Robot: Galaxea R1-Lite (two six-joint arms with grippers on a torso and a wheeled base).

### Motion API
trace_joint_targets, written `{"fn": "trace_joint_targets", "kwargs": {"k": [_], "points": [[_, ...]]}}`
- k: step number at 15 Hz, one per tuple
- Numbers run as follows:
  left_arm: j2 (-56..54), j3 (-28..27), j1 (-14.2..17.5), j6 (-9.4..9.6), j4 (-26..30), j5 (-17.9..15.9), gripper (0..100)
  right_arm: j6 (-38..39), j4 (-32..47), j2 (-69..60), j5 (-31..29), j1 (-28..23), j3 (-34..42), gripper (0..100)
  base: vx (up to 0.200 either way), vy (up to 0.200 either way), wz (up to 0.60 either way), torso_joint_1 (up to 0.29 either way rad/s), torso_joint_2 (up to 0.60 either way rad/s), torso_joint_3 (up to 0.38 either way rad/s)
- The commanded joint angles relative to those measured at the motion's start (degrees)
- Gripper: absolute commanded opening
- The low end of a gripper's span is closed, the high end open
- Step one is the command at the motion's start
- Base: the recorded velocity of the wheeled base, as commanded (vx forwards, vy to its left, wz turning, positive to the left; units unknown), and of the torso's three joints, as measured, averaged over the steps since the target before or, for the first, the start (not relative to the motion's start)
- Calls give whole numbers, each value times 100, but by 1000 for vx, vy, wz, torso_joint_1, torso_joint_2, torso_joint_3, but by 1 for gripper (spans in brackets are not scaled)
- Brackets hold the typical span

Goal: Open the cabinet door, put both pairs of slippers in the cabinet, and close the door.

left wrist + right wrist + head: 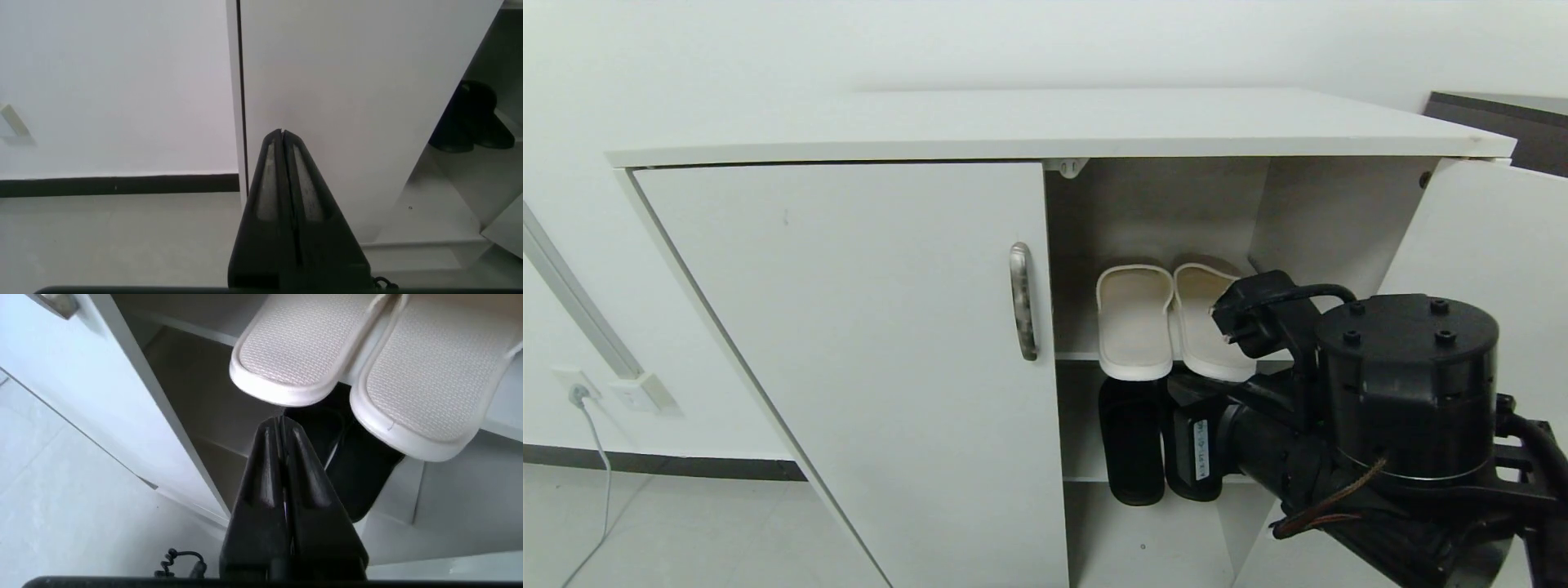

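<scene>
Now right arm (1380,392) low before black slippers (1131,441), right fingers (261,467) clenched empty; left fingers (265,186) likewise.

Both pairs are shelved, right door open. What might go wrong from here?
The white slippers overhang their shelf edge just above the shut right pincer; lifting out may knock them off.
The black slippers also stick out past the lower shelf, so the open right door might catch them on closing.
</scene>
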Motion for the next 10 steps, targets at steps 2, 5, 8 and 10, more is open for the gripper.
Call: {"fn": "trace_joint_targets", "kwargs": {"k": [2, 5, 8, 10], "points": [[7, 1, 1, 0, -1, 1, 0, 8, -4, 107, 3, -6, -1, 0, 0, 0, 0, 0, 0, 0], [7, 1, 1, 0, -1, 1, 0, 8, -83, 177, -14, -6, 8, 0, 0, 0, 0, 0, 0, 0], [7, 1, 1, 0, -1, 1, 0, -1, -127, 177, -14, -6, 8, 0, -200, 0, 0, 6, 1, 2], [7, 1, 1, 0, -1, 1, 0, -10, -127, 186, -14, -6, 35, 0, -200, 0, 0, -2, 0, 2]]}}
